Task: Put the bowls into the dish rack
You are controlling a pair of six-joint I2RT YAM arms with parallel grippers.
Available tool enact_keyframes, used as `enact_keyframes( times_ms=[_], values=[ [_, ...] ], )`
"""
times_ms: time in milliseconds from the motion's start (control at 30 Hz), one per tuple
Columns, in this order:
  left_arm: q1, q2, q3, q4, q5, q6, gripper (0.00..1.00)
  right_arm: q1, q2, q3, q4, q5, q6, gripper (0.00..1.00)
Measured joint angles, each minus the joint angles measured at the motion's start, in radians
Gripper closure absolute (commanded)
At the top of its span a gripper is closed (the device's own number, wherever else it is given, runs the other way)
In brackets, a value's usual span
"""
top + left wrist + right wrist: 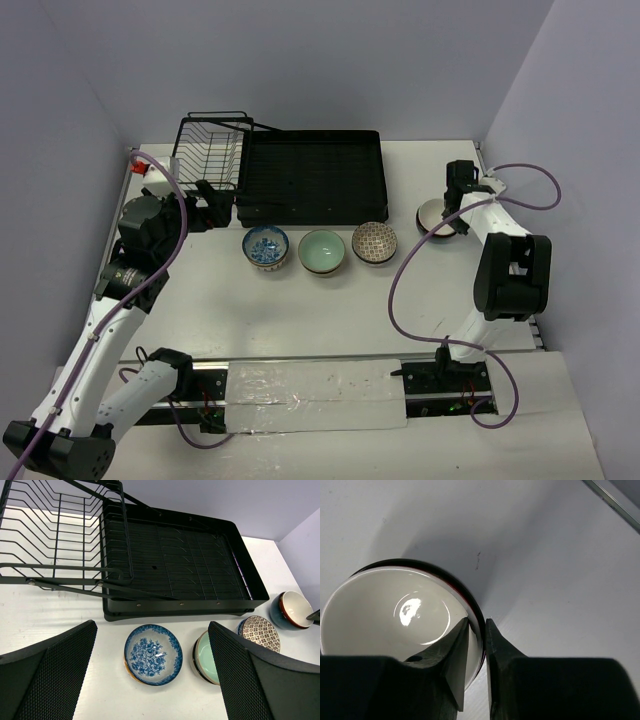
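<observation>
Cropped in left wrist view: basket end of dish rack (310, 185). Partly behind a finger of left pincer (208, 200): pale green bowl (202, 657). Cut by frame edge at right wrist, half masked by the arm from above: white-lined dark bowl (390, 612), off the rack's right end. On counter (300, 320) just before rack: blue floral bowl (266, 246), pale green bowl, patterned bowl (375, 242). State of left pincer: spread wide, empty, beside rack's basket end. State of right pincer (477, 625): nearly together, clamped on the dark bowl's rim, one finger inside, one outside.
</observation>
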Motion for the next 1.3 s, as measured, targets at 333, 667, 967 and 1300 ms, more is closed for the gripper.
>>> enact_keyframes(
  times_ms=[333,667,967,1300],
  values=[
    [0.000,0.000,0.000,0.000,0.000,0.000,0.01,0.000,0.000,0.024,-0.036,-0.005,-0.013,1.00],
    [0.000,0.000,0.000,0.001,0.001,-0.001,0.01,0.019,0.000,0.054,-0.066,0.022,-0.039,1.00],
    [-0.005,0.007,-0.012,0.012,0.003,-0.019,0.01,0.025,-0.089,-0.003,-0.018,0.010,-0.061,1.00],
    [-0.026,0.158,0.053,-0.009,0.074,-0.088,0.02,0.025,-0.198,-0.060,0.052,-0.006,-0.066,1.00]
  ],
)
